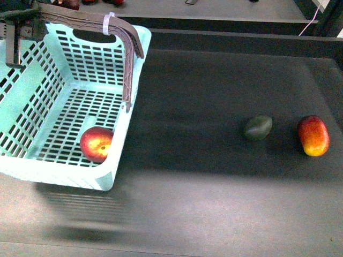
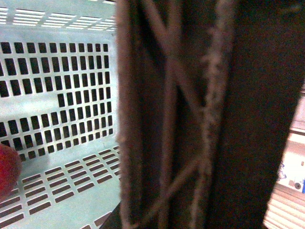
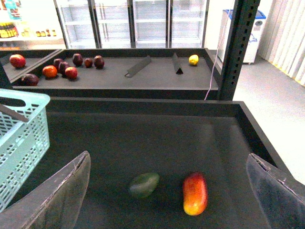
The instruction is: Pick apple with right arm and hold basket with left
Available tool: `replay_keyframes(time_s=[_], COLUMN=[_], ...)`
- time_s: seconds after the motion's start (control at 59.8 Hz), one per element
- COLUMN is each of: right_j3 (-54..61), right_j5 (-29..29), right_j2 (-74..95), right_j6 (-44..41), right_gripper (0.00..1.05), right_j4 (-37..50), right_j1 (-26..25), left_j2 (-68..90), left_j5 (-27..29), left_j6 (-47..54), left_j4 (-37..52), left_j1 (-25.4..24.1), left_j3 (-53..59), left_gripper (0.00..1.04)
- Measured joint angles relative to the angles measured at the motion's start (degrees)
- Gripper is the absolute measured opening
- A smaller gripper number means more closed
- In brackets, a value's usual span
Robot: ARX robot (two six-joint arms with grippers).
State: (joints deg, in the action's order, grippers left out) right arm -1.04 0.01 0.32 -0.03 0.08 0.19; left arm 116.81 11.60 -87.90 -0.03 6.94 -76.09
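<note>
The aqua basket (image 1: pixel 64 115) is at the left of the dark table, tilted and lifted at its far side. The red-yellow apple (image 1: pixel 97 143) lies inside it at the near right corner. My left gripper (image 1: pixel 13 37) is shut on the basket's brown-grey handles (image 1: pixel 80 21), which bear a white zip tie (image 1: pixel 107 23). The left wrist view shows the handle (image 2: pixel 167 119) close up, the slotted basket wall (image 2: pixel 57 86) and a red edge of the apple (image 2: pixel 7 169). My right gripper (image 3: pixel 167 191) is open and empty, held above the table; it is out of the front view.
A red-orange mango (image 1: pixel 313 135) and a dark green fruit (image 1: pixel 258 127) lie at the right of the table, also seen under the right gripper, the mango (image 3: pixel 195 193) and the green fruit (image 3: pixel 144 185). A far shelf holds small dark red fruits (image 3: pixel 62 67). A black post (image 3: pixel 238 43) stands at the right.
</note>
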Motion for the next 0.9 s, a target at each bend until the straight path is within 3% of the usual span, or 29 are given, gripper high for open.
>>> replay_keyframes(time_s=[0.468, 0.803, 0.903], right_j3=[0.0, 0.0, 0.0], right_j5=[0.0, 0.0, 0.0], right_j2=[0.0, 0.0, 0.0], right_j6=[0.0, 0.0, 0.0], right_gripper=[0.96, 0.96, 0.96], right_j4=[0.0, 0.0, 0.0], right_j1=[0.0, 0.0, 0.0], left_j2=[0.1, -4.2, -10.1], left_j5=[-2.0, -3.1, -3.1], left_j6=[-3.4, -0.8, -0.9], left_j4=[-2.2, -1.4, -0.2], left_j1=[-1.4, -1.4, -1.1], left_j3=[3.0, 7.3, 12.1], left_gripper=[0.15, 0.67, 0.88])
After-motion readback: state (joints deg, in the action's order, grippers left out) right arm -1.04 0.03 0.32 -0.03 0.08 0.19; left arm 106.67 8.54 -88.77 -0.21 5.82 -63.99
